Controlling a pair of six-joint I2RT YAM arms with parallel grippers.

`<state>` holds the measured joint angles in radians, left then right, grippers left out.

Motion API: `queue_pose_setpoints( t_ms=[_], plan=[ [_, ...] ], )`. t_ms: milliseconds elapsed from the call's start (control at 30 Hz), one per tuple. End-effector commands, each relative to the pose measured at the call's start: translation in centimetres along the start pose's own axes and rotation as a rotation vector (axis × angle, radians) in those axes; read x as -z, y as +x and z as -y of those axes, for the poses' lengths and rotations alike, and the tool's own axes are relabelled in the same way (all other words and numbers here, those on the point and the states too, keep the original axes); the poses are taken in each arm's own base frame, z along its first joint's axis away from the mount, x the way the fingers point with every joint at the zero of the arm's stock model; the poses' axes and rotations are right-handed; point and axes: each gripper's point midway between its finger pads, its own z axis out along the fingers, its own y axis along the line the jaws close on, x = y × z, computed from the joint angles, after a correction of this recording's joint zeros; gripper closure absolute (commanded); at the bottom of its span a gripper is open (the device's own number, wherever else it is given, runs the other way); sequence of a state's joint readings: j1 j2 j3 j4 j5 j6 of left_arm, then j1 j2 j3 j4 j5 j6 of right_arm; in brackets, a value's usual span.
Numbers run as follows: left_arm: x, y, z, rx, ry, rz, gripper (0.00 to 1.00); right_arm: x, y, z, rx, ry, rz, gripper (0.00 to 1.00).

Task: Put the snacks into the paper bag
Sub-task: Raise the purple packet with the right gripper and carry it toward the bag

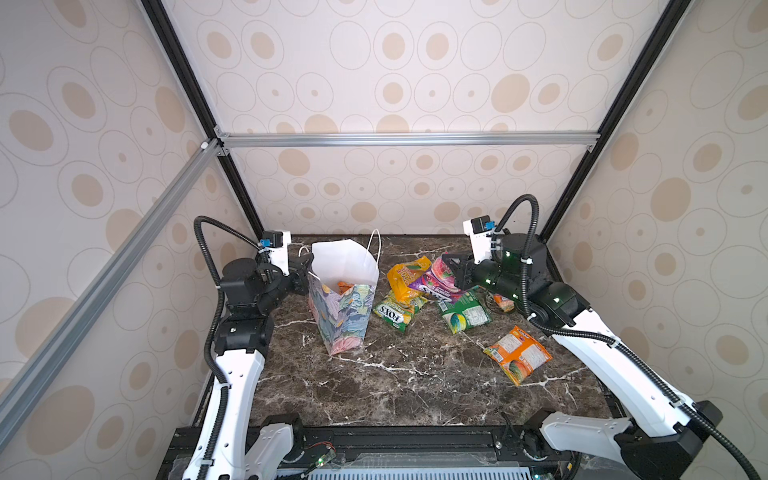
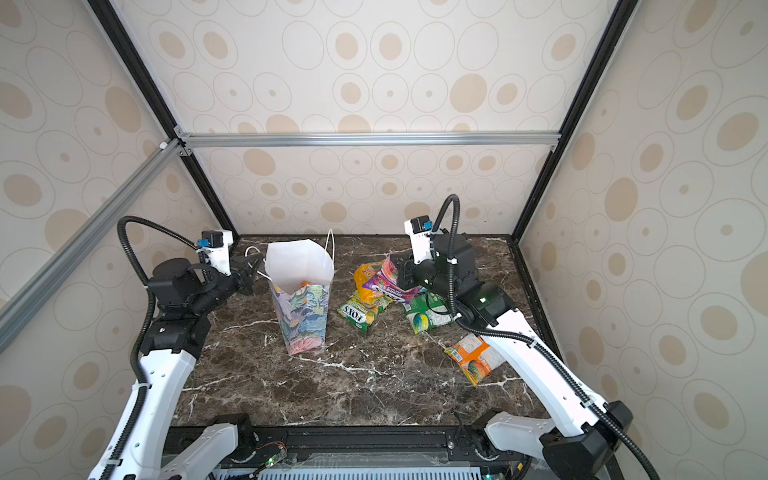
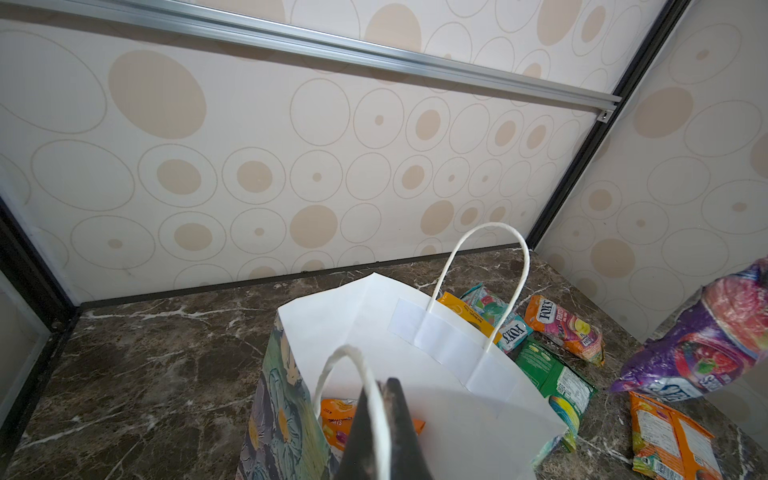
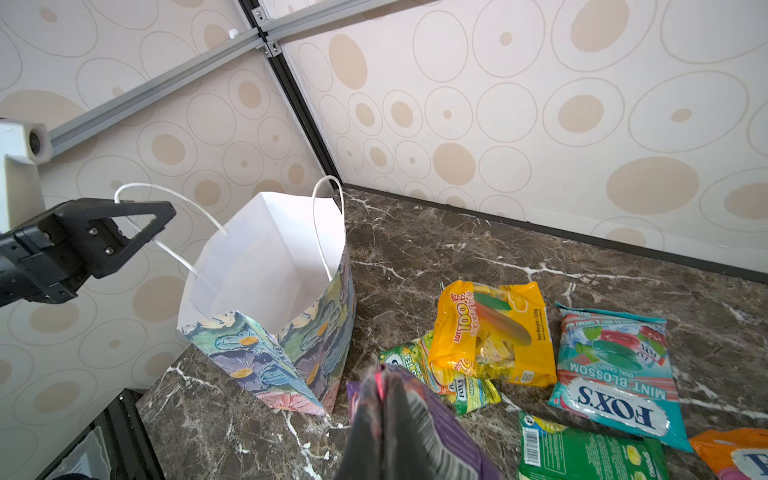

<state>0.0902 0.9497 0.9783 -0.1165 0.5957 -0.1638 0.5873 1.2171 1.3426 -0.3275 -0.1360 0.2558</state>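
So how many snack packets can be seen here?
8: one orange inside the paper bag, a purple one in the right tool, six on the table: yellow, lime, teal, green, two orange. More may be hidden.

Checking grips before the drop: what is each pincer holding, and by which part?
The left pincer is shut on one white cord handle of the paper bag. The right pincer is shut on the purple packet, pinching one edge.

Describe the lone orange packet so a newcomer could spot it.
Find the floral paper bag standing on the marble table. To its right sits a pile of packets. The orange packet lies alone, closer to the front edge than any other, its white back panels facing up.
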Motion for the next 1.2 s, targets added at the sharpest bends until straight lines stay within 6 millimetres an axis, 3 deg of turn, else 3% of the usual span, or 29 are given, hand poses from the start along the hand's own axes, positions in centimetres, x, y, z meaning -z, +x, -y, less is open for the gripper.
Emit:
queue_pose_setpoints(
  t_ms=[0, 300, 800, 1167],
  plan=[
    [0.6, -1.1, 0.2, -0.037, -0.003, 0.037, 1.00, 0.1, -2.8, -1.3, 0.030, -0.020, 0.076, 1.00],
    [0.7, -1.2, 0.2, -0.039, -0.004, 0.039, 1.00, -0.8, -5.0, -4.0, 0.075, -0.085, 0.112, 1.00],
    [0.6, -1.1, 0.3, -0.035, 0.008, 0.041, 1.00, -2.1, -9.0, -10.5, 0.162, -0.205, 0.184, 1.00],
    [0.7, -1.3, 0.6, -0.029, 0.017, 0.048, 1.00, -4.3, -11.8, -13.9, 0.148, -0.249, 0.265, 1.00]
  ],
)
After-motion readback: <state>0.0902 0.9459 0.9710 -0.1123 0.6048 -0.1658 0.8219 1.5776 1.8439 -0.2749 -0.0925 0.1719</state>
